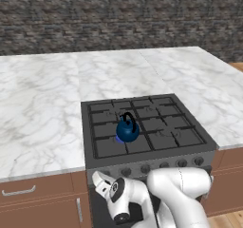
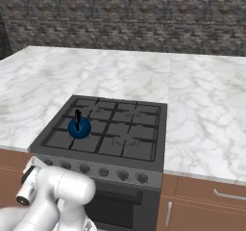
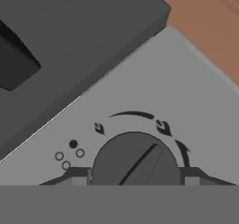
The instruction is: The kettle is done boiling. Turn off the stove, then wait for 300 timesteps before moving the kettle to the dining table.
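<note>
The gripper (image 3: pixel 134 181) sits right at a round stove knob (image 3: pixel 135 160), one fingertip (image 3: pixel 74 176) on either side of it, but whether they clamp it cannot be told. Beyond and above the gripper, the blue kettle (image 1: pixel 127 129) stands on the stove (image 1: pixel 142 127) grate, well apart.

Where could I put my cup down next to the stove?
Bare marble counter lies left of the stove, more counter to its right, and a strip behind it. The grates are free except for the blue kettle.
</note>
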Controlling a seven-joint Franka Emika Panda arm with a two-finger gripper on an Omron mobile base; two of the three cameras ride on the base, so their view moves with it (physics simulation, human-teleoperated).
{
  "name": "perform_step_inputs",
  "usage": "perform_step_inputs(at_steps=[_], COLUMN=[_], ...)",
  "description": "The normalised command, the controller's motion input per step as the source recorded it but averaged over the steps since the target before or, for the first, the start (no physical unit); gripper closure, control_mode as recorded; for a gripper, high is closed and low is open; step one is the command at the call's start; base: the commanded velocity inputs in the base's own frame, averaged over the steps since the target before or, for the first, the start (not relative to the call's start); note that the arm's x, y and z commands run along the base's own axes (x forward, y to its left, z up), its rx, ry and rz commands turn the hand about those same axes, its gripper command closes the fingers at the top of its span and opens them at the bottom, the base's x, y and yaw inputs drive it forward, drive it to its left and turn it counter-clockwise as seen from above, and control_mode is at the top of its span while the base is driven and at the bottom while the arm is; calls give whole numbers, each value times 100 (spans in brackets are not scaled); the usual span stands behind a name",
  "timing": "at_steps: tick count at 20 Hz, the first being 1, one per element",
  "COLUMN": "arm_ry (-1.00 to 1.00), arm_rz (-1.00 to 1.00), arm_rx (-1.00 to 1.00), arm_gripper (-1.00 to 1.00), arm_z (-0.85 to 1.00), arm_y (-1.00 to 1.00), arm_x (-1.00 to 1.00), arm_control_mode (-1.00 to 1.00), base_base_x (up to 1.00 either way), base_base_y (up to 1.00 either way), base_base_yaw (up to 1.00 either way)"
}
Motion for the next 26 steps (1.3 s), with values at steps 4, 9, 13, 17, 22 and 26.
perform_step_inputs(at_steps=[4, 9, 13, 17, 22, 26], arm_ry=[-2, 0, 0, 0, 0, 0], arm_rz=[0, 0, 0, -3, -8, -10], arm_rx=[17, 9, 10, 11, 14, 15], arm_gripper=[100, 100, 100, 100, 100, 100], arm_z=[0, -5, -5, -8, -12, -11], arm_y=[-7, 0, 2, 12, 19, 23], arm_x=[-9, -3, 0, 0, 0, 0], arm_control_mode=[-100, -100, -100, -100, -100, -100], base_base_x=[0, 0, 0, 0, 0, 0], base_base_y=[0, 0, 0, 0, 0, 0], base_base_yaw=[0, 0, 0, 0, 0, 0])
